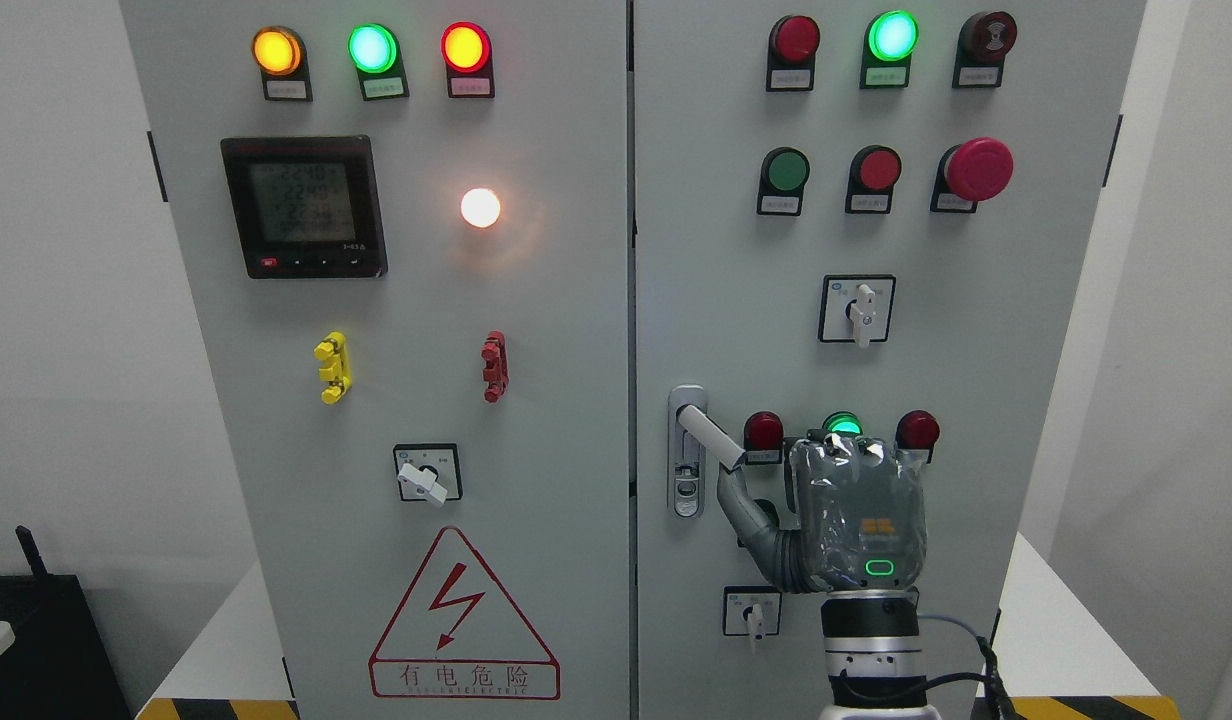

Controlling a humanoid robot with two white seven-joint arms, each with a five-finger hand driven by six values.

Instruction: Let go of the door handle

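- Handle (687, 452) sits on the right door's left edge, just up and left of the right hand (856, 520); its lever juts out at a slant toward the hand.
- Right hand rises from the bottom edge right of the middle, its back to the camera, wrapped in a clear cover over grey, with a green light ring low on it.
- Thumb (744, 500) stretches up-left; its tip reaches the lever's outer end, though whether it touches cannot be told. The other fingers are curled into a fist and clasp nothing.
- Cable (961, 650) loops off the wrist to the right.
- Small switch (752, 612) sits just left of the wrist, low on the door.
- Behind the knuckles runs a row of three lamps (841, 428): red, green lit, red.
- Higher on the right door (976, 400): a rotary switch (857, 309), then buttons, then top lamps.
- Left door (566, 420) holds a meter (304, 206), a glowing white lamp (480, 207), yellow and red clips, a knob and a warning triangle (463, 620).
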